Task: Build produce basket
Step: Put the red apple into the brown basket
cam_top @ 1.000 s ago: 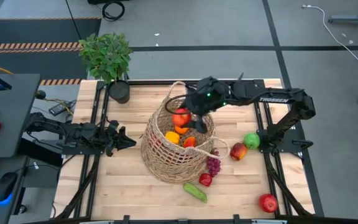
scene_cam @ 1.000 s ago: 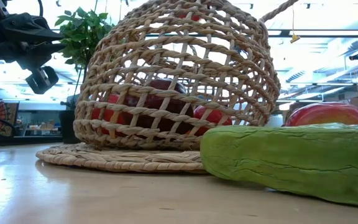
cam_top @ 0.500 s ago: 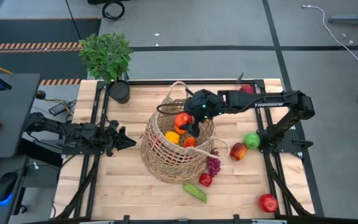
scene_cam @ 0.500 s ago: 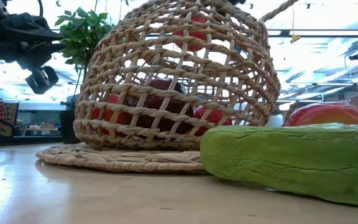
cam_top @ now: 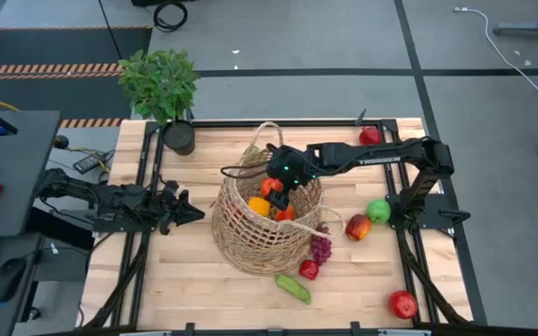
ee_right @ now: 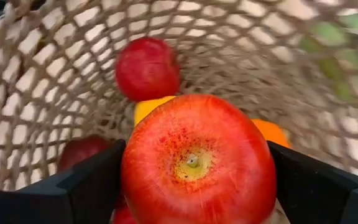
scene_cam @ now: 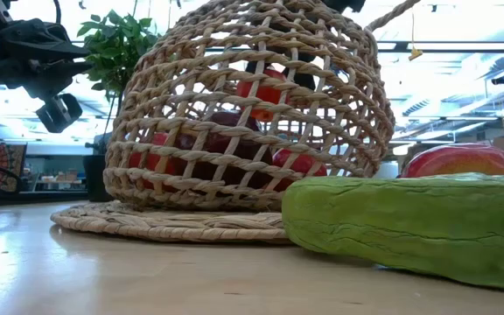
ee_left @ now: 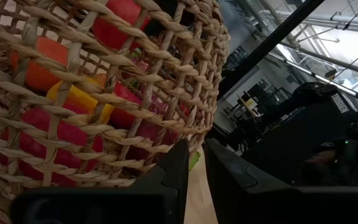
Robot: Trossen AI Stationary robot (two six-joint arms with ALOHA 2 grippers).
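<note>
Inside the wicker basket [cam_top: 255, 224], the right gripper [ee_right: 194, 180] held a red apple [ee_right: 197, 162] clamped across its widest part, above the fruit already there. Hard, smooth and round, it probably rolls easily once released. The left gripper [cam_top: 192, 213] waited beside the basket, fingers nearly together.

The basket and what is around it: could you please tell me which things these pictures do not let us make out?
- Basket contents: high view, the right hand and its red apple cover part of the pile, so no full count.
- Cucumber: low view, cut off by the right edge.
- Purple grapes: high view, too small for detail.
- Left hand: left wrist view, only the fingers show.
</note>
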